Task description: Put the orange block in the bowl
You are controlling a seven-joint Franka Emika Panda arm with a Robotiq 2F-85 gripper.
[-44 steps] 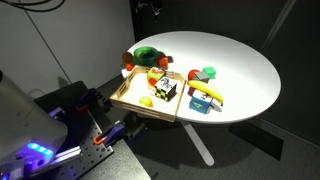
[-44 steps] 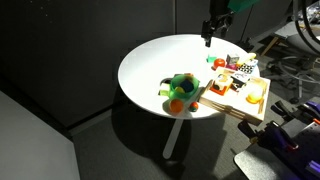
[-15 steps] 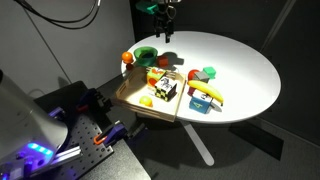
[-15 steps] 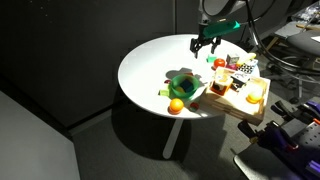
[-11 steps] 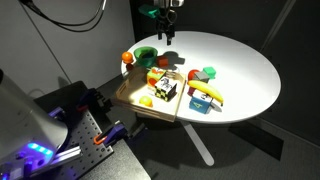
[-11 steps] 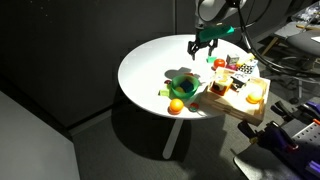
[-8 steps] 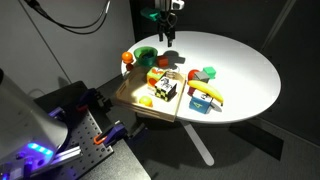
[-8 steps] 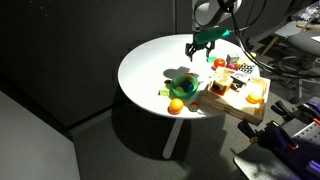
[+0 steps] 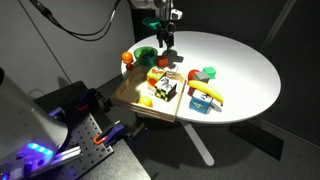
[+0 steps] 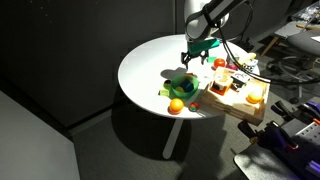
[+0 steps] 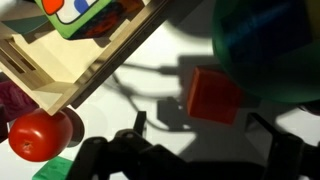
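Observation:
The orange block (image 11: pixel 214 95) lies on the white table right beside the green bowl (image 11: pixel 268 48), close under my gripper (image 11: pixel 200 135). The gripper is open and empty, with one finger on each side of the block and above it. In both exterior views the gripper (image 9: pixel 166 42) (image 10: pixel 196 52) hangs above the table behind the bowl (image 9: pixel 144 54) (image 10: pixel 182 84) and the wooden tray (image 9: pixel 131 101). I can pick the block out in the first exterior view.
A red tomato (image 11: pixel 35 135) lies by the tray's edge (image 11: pixel 95 75). The tray holds a coloured cube (image 9: pixel 165 88) and a yellow piece (image 9: pixel 147 100). An orange ball (image 10: pixel 176 106) sits beside the bowl. A banana and blue block (image 9: pixel 205 97) lie further along the table.
The gripper has come down and moved from the table's far side toward the gap between bowl and tray. It stays open. Nothing on the table has moved.

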